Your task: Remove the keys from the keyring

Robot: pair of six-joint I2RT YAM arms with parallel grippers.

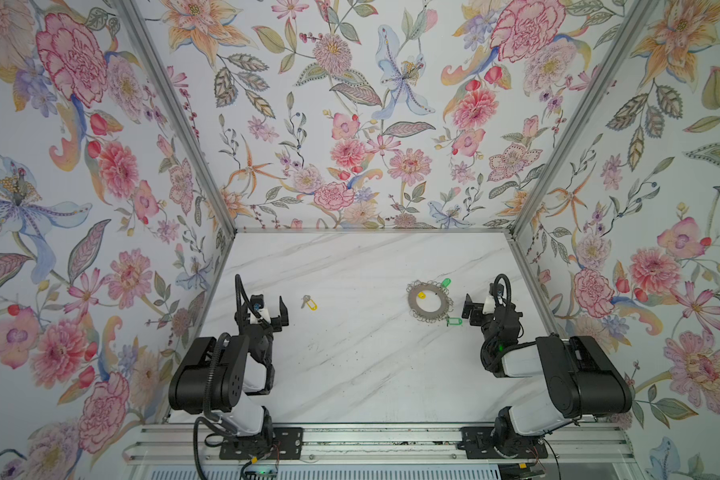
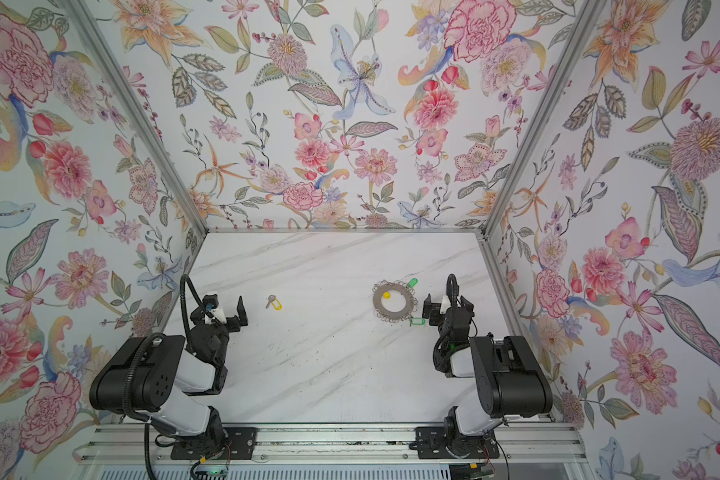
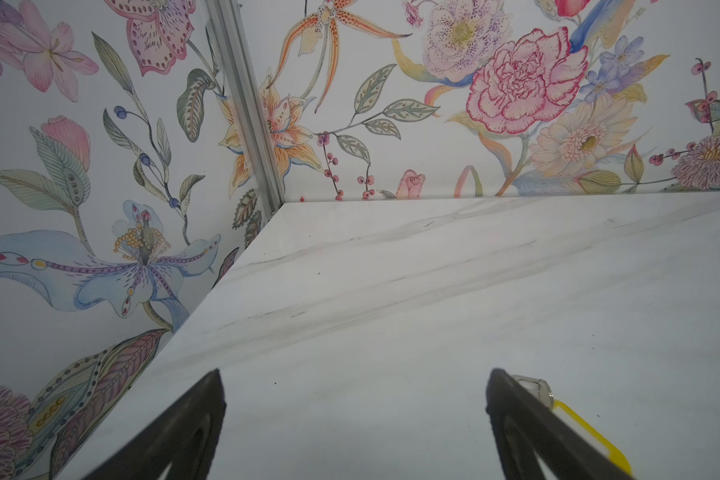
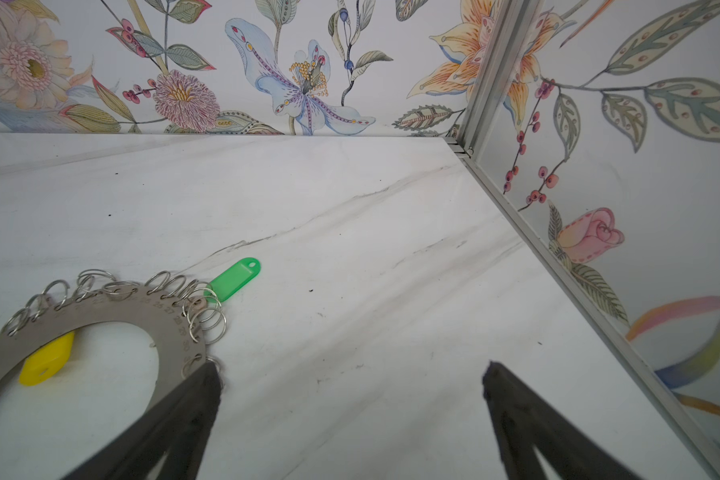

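Observation:
The keyring (image 1: 413,310) (image 2: 377,309) (image 4: 113,305), a flat grey disc fringed with wire loops, lies on the right half of the marble table. A yellow tag (image 1: 421,295) (image 4: 46,365) lies in its centre hole. One green tag (image 1: 445,282) (image 4: 235,278) sticks out at its far rim and another green tag (image 1: 454,321) lies at its near rim. A key with a yellow tag (image 1: 309,303) (image 2: 274,303) (image 3: 578,428) lies loose on the left half. My left gripper (image 1: 272,306) (image 3: 354,390) stands open beside that key. My right gripper (image 1: 470,311) (image 4: 350,382) is open just right of the ring.
Floral walls close the table in at the back and both sides, with aluminium posts (image 1: 208,166) (image 1: 558,158) in the corners. A metal rail (image 1: 371,440) carrying both arm bases runs along the front edge.

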